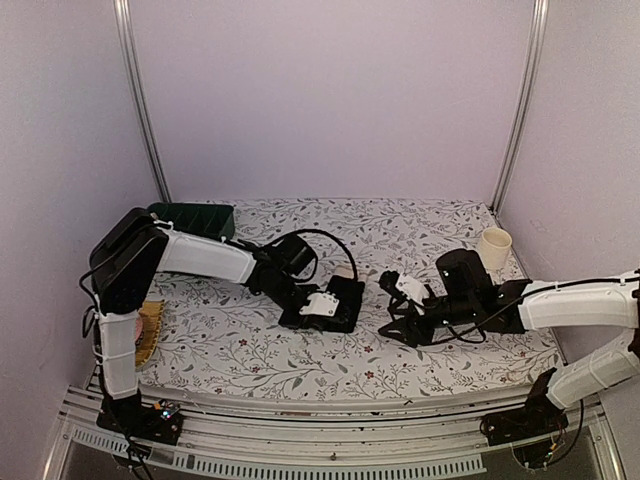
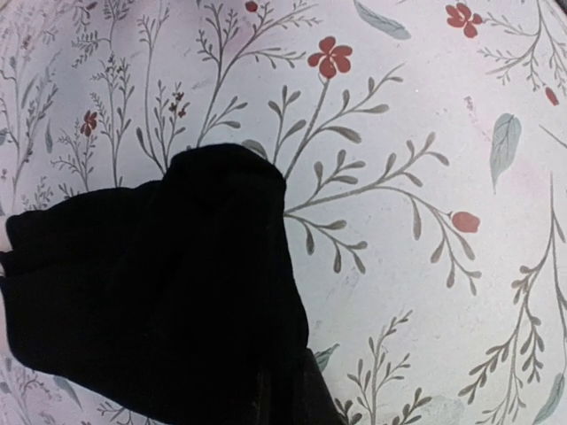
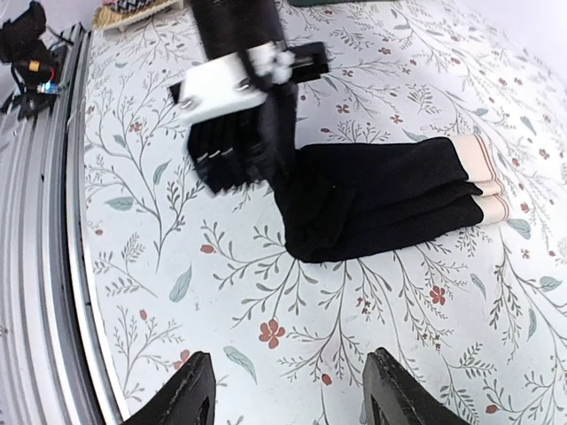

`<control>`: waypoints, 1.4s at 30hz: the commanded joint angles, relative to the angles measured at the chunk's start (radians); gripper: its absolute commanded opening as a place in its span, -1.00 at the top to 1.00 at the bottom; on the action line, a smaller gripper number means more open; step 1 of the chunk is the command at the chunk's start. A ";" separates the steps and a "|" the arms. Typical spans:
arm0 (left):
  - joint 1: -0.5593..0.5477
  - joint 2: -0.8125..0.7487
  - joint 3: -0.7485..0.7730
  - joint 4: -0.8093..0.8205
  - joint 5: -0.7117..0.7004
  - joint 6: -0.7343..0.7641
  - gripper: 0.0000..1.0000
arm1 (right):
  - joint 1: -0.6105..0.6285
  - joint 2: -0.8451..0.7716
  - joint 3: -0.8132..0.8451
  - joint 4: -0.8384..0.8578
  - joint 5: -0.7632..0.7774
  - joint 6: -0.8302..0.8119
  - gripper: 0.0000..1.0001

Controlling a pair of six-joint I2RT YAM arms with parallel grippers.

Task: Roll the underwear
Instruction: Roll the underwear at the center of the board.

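Observation:
The underwear [image 3: 381,199] lies folded on the flowered cloth, black with a cream band [image 3: 483,181] at its far right end. In the top view the underwear [image 1: 348,300] sits mid-table. My left gripper [image 3: 244,155] [image 1: 325,308] is shut on the garment's left end. The left wrist view is filled lower left by black fabric [image 2: 159,283], which hides the fingers. My right gripper [image 3: 288,398] [image 1: 390,305] stands open just short of the garment. Nothing lies between its fingertips [image 3: 190,390].
A dark green tray [image 1: 192,218] stands at the back left. A cream cup [image 1: 494,247] stands at the back right. A woven mat [image 1: 150,330] lies at the left edge. The metal rail [image 3: 40,221] runs along the near table edge.

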 commanded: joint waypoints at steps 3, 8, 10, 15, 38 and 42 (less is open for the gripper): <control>0.055 0.145 0.181 -0.406 0.241 -0.061 1.00 | 0.180 -0.142 -0.179 0.239 0.236 -0.232 -0.16; 0.081 0.229 0.320 -0.559 0.305 -0.075 1.00 | 0.306 -0.107 -0.212 0.319 0.363 -0.339 -0.12; 0.081 0.252 0.363 -0.593 0.308 -0.091 1.00 | 0.339 -0.047 -0.191 0.345 0.414 -0.382 -0.10; 0.080 0.297 0.427 -0.631 0.291 -0.162 1.00 | 0.388 0.176 -0.061 0.358 0.599 -0.465 -0.06; 0.079 0.372 0.579 -0.747 0.332 -0.240 1.00 | 0.389 0.640 0.254 0.276 0.812 -0.589 0.16; 0.078 0.375 0.580 -0.754 0.331 -0.235 1.00 | 0.372 0.662 0.264 0.242 0.827 -0.564 0.23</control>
